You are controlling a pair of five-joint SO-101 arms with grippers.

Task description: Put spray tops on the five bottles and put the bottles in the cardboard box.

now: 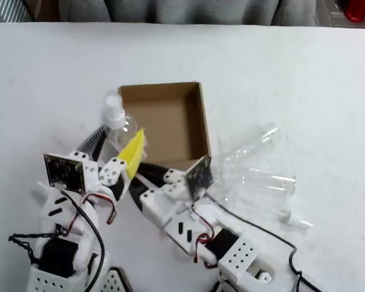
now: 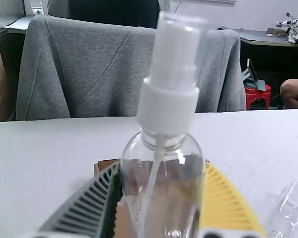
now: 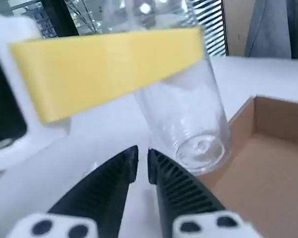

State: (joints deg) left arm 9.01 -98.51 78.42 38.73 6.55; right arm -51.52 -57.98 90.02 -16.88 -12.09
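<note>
Left gripper is clasping a spray-topped bottle above white table; right gripper is resting closed, empty; grey chair is standing behind.

Bottle in L tool, by box

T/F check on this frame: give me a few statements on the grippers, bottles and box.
1. The left gripper holds a bottle with a spray top fitted. True.
2. Two bottles lie inside the box. False: the loose bottles lie on the table beside the cardboard box.
3. The other arm grips a spray top. False: the right gripper has its fingers together, nothing between them.
4. A loose spray top lies on the table. True.
</note>
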